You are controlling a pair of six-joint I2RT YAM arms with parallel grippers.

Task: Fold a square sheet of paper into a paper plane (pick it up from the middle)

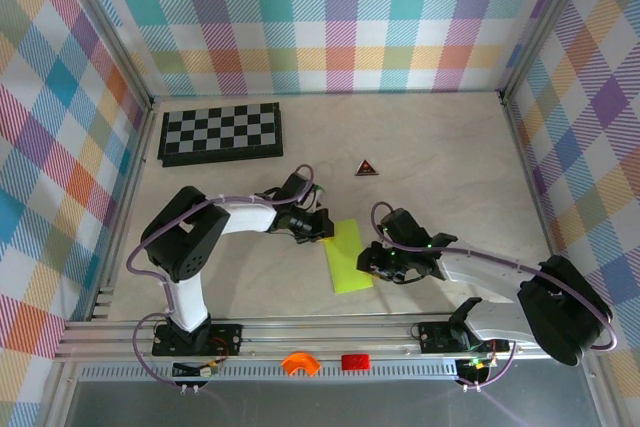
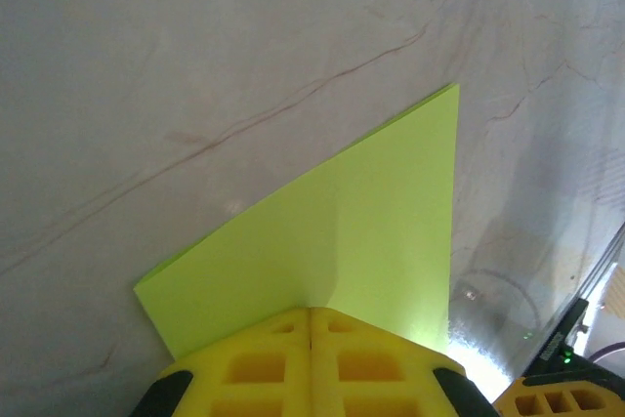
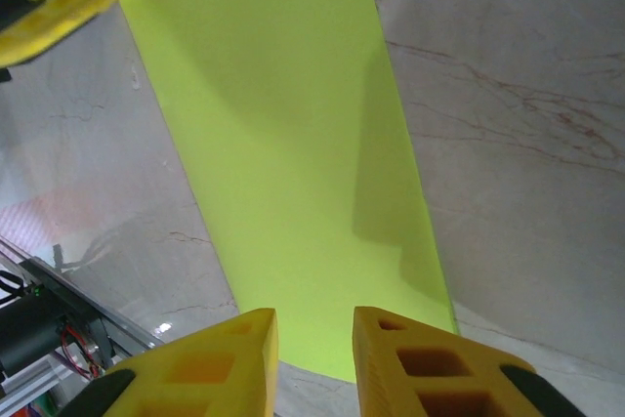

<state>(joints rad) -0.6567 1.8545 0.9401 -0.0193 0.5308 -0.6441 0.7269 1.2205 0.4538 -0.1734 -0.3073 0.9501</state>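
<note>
L hand: fingers shut together, tips on edge of paper plane; pinching or only pressing, cannot tell. R hand: narrow gap, nothing between, poised at sheet's near end. Paper lies flat on counter between both hands, as a long folded strip, no nose formed. Judged: mid-fold stage. Next move needs R hand to lift an edge while L anchors.
</note>
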